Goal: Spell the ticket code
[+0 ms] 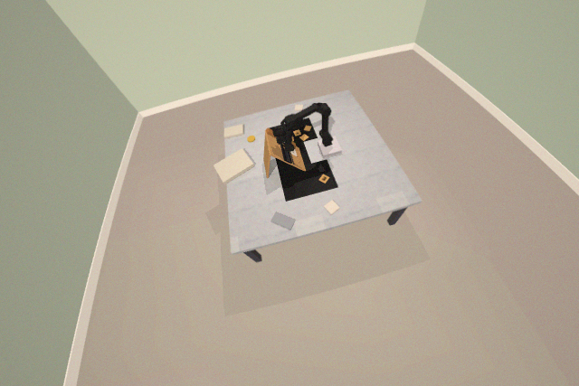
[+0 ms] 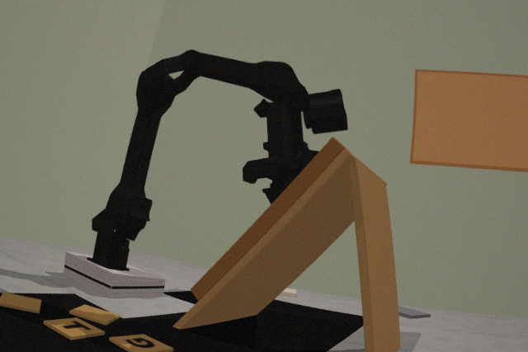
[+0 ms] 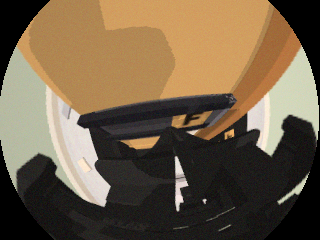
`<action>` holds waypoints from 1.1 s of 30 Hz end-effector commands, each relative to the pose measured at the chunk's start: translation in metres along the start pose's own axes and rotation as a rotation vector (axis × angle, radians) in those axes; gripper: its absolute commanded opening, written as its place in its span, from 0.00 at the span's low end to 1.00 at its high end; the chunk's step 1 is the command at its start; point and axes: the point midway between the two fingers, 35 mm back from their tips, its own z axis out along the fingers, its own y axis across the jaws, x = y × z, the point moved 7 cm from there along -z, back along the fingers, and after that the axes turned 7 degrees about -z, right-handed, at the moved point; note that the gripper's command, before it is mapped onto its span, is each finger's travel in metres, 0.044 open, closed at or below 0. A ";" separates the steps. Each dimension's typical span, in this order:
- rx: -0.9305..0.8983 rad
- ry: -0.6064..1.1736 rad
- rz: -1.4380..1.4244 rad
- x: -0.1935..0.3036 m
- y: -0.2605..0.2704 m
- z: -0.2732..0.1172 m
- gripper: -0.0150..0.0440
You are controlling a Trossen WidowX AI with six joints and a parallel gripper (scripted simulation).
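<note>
The tilted wooden board [image 1: 298,160] [image 2: 298,254] [image 3: 220,45] stands on the black mat. Its dark rail [image 3: 150,108] crosses the wrist view, with a tile lettered F [image 3: 192,119] in its right part. My gripper [image 3: 170,130] [image 1: 289,146] is shut and empty, its tips close in front of the rail, left of the F; the board hides them in the exterior view. The ticket's print is not readable. A G tile [image 2: 140,343], a tile that looks like a T [image 2: 73,327] and two more tiles [image 2: 94,314] [image 2: 20,302] lie loose. Another tile [image 1: 324,178] [image 3: 229,134] lies at the mat's other end.
The black mat [image 1: 298,190] [image 2: 307,322] lies under the board. Two cream blocks [image 1: 233,165] [image 1: 233,130] and a yellow disc [image 1: 251,138] are behind the board. A grey slab [image 1: 282,221] and a pale square [image 1: 331,207] lie near one counter edge.
</note>
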 end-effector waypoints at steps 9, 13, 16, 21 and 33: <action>-0.005 0.006 0.000 -0.004 0.000 0.007 0.25; -0.005 0.006 0.000 -0.006 0.000 0.008 0.25; -0.005 0.006 0.000 -0.007 0.000 0.009 0.25; -0.005 0.006 0.000 -0.008 0.000 0.011 0.25; -0.004 0.006 0.000 -0.007 -0.003 0.008 0.25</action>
